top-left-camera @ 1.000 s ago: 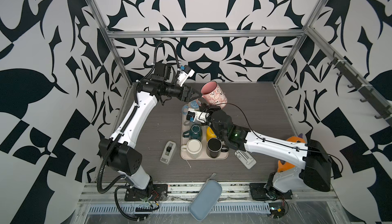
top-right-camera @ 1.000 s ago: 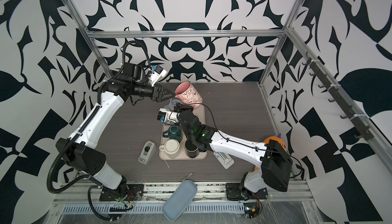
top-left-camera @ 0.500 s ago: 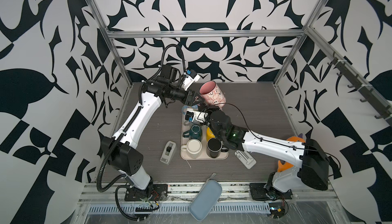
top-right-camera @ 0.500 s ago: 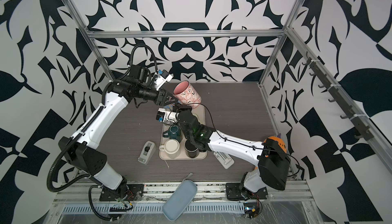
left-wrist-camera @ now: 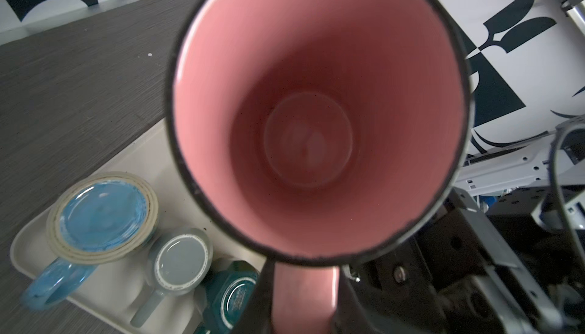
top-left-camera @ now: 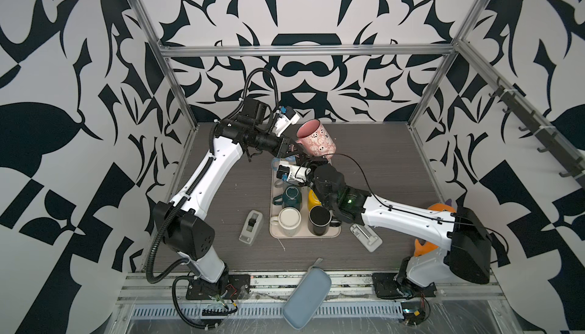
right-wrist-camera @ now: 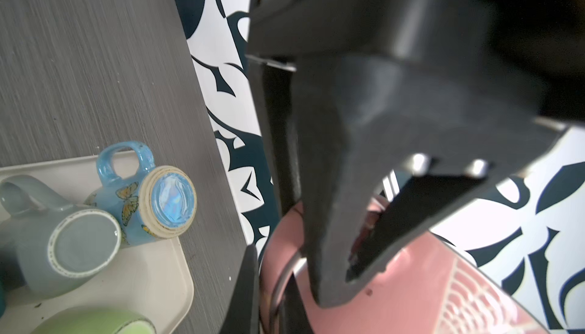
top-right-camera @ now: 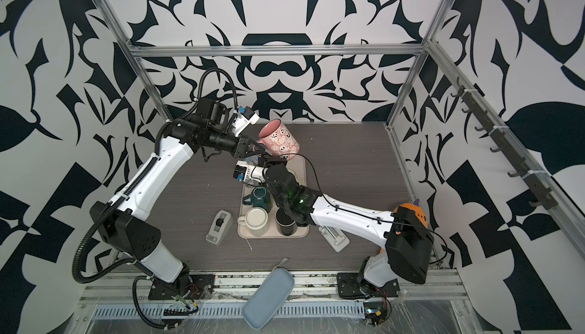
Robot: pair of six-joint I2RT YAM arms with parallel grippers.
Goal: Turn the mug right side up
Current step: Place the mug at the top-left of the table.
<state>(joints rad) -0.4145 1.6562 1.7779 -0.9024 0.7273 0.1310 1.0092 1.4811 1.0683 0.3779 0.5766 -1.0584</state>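
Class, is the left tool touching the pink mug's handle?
Touching: the left wrist view shows the left tool's fingers flush against both sides of the mug handle.

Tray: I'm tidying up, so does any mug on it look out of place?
No. The blue butterfly mug, grey mug and teal mug stand base-up on the tray, and the white mug and black mug beside them stand base-up too.

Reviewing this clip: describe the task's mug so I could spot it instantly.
Start at the beige tray on the dark table. Raised over its far end is a tilted pink mug. It alone is airborne, pink inside and out, dotted with small white faces.
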